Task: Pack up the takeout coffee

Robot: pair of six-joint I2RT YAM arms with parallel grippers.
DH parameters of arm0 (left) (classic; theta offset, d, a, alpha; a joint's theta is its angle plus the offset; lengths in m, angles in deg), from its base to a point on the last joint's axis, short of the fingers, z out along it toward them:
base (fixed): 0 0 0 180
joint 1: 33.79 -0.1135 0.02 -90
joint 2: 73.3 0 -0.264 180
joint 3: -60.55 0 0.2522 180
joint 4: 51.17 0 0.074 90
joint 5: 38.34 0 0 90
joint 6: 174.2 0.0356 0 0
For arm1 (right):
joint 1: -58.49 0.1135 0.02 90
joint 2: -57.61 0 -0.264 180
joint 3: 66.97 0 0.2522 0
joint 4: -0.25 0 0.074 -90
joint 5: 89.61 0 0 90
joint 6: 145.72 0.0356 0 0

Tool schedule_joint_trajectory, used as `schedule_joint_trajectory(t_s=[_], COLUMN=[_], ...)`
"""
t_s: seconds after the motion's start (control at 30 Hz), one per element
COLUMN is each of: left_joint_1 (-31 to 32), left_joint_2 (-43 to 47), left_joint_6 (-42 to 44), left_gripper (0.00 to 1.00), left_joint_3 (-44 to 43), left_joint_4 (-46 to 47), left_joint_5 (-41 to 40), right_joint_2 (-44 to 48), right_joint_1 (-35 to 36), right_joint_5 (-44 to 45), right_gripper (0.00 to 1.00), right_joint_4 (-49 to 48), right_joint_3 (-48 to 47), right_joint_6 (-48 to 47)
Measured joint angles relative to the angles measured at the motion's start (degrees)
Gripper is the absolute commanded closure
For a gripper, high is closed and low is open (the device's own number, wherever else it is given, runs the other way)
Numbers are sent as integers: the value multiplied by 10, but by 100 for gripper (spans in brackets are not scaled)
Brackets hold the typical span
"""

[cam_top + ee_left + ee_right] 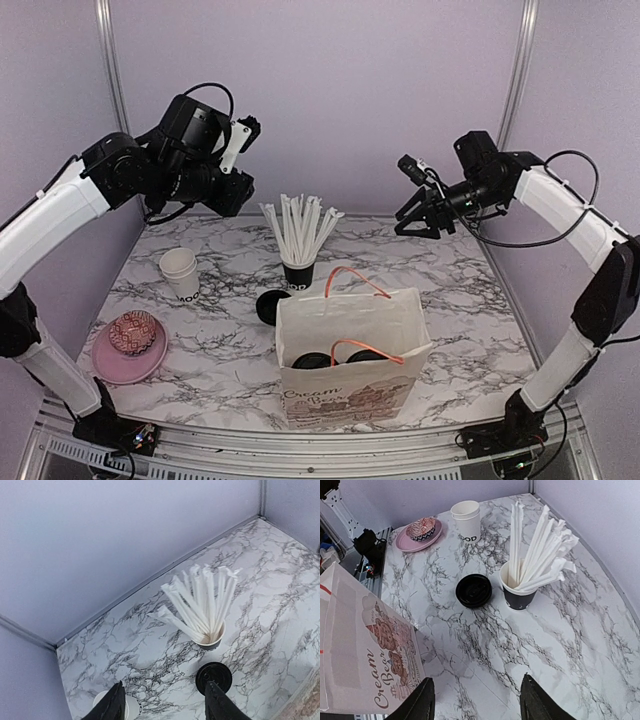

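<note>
Both coffees are in the paper bag (pixel 350 385), which stands open at the near centre of the marble table (pixel 460 300). The first takeout coffee (pixel 309 360) and second takeout coffee (pixel 366 355) sit side by side. Only their black lids show over the bag rim; the bag wall hides the cup bodies.

Left gripper (pixel 164 685): held high over the far left of the table, fingers (pixel 112 705) spread, nothing between them. Its wrist view looks down at the black cup of straws (pixel 210 642) and a loose black lid (pixel 214 676) lying flat near the tip of one finger in that view. The coffees are well apart from it, nearer the arm bases and lower.

Right gripper (pixel 476 679): raised over the far right, fingers (pixel 535 697) apart, gripping nothing, only bare marble in the gap. The bag is at the left edge of its wrist view, outside the fingers. It is well apart from both coffees too.

Neither gripper touches the bag or a cup.

Also on the table: a stack of lidless white cups (pixel 180 272) at far left, and a pink plate (pixel 105 368) with a patterned round item (pixel 135 332) on it at near left.
</note>
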Motion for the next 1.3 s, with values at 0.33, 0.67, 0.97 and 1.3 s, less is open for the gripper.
schedule_joint_trajectory(t_s=[0.33,0.67,0.97,1.3], left_joint_1=[-163,-212,-227,-226], left_joint_2=[-52,-148,-182,-192], left_joint_6=[-146,-213,-245,-247], left_gripper=[69,75,75,71], left_joint_3=[75,75,75,75], left_joint_4=[140,240,280,286], left_joint_5=[170,279,316,316], right_joint_2=[16,27,27,27], right_joint_1=[-36,-36,-36,-36], right_joint_5=[20,23,24,24], right_gripper=[43,43,43,44], right_joint_4=[-52,-66,-70,-70], right_joint_3=[29,55,58,58], right_joint_6=[43,51,51,51])
